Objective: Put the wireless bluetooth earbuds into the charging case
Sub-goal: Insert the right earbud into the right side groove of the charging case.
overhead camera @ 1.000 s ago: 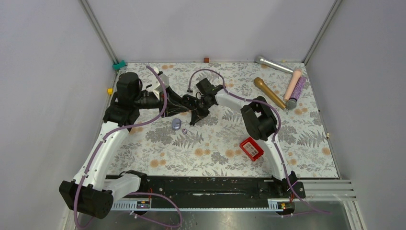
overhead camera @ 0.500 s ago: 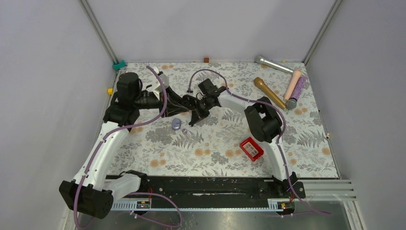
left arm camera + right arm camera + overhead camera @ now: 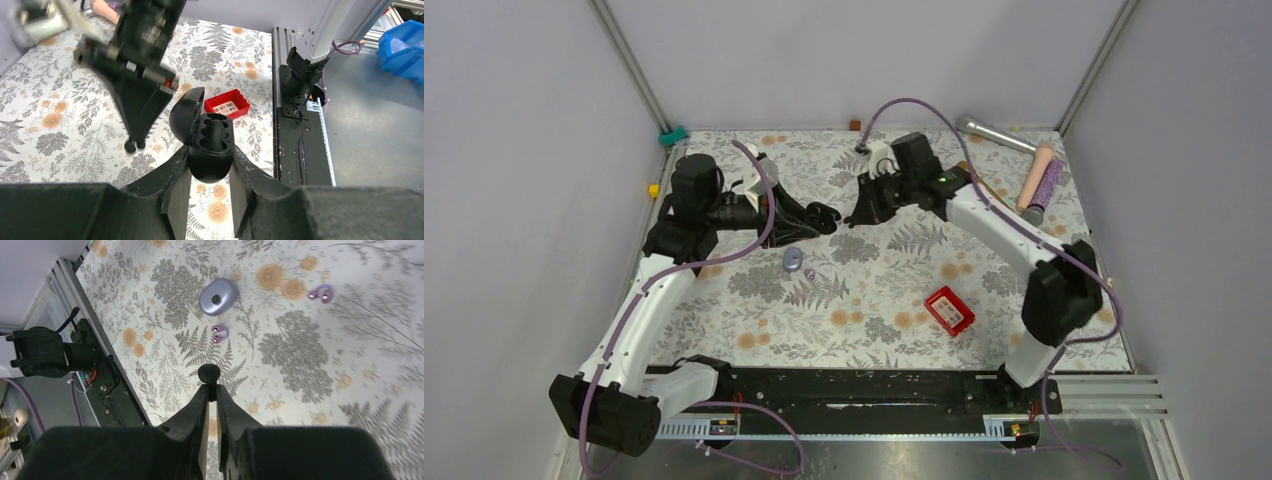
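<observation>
My left gripper (image 3: 210, 172) is shut on a black oval charging case (image 3: 210, 150), held above the floral mat with its lid flipped open to the left. Whether its wells are filled I cannot tell. In the top view this case (image 3: 826, 213) sits at the left gripper's (image 3: 816, 219) tips. Just right of it hangs my right gripper (image 3: 861, 214), shut on a small black earbud (image 3: 208, 373) that pokes out past its tips (image 3: 212, 389). A pale purple case (image 3: 218, 296) lies closed on the mat, with two purple earbuds (image 3: 219, 333) (image 3: 320, 292) loose near it.
A red box (image 3: 949, 310) sits on the mat right of centre. Gold (image 3: 996, 203) and silver (image 3: 994, 133) microphones and a pink roller (image 3: 1039, 183) lie at the back right. Small green (image 3: 672, 133), yellow (image 3: 654, 190) and brown (image 3: 855, 125) blocks line the back and left edges.
The right arm has risen, lifting its gripper off the mat towards the left-held case. Its jaws closed on the black earbud. The left arm stayed put.
</observation>
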`<state>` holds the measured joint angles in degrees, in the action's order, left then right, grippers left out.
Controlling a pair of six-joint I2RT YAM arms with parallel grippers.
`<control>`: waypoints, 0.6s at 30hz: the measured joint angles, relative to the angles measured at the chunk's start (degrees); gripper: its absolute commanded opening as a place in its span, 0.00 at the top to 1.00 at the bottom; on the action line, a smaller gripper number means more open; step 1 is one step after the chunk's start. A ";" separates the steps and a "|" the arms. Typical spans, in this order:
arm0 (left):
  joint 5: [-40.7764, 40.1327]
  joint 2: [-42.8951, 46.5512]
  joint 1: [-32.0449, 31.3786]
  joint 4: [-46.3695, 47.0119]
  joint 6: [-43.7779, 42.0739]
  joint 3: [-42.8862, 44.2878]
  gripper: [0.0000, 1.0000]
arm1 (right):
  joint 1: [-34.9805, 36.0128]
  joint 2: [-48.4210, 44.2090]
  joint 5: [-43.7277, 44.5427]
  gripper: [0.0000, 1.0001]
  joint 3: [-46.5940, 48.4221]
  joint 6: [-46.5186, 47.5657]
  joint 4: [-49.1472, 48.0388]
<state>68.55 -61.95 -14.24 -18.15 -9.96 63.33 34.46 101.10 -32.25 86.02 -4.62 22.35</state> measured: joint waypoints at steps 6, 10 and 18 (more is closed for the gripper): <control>0.72 0.13 0.00 1.77 1.29 -0.98 0.93 | -4.44 -14.99 2.75 0.90 -7.74 1.81 -0.42; 1.22 0.17 -0.09 3.34 2.12 -2.08 0.93 | -4.55 -25.68 3.48 0.89 -11.76 4.81 -1.81; 1.20 -1.11 -1.88 4.57 2.32 -3.10 0.96 | -4.52 -39.69 -0.26 0.89 -15.32 9.29 -7.04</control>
<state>69.76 -63.07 -16.12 -13.58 -7.64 60.23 29.93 61.41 -32.51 70.70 4.67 15.31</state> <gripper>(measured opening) 0.304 0.131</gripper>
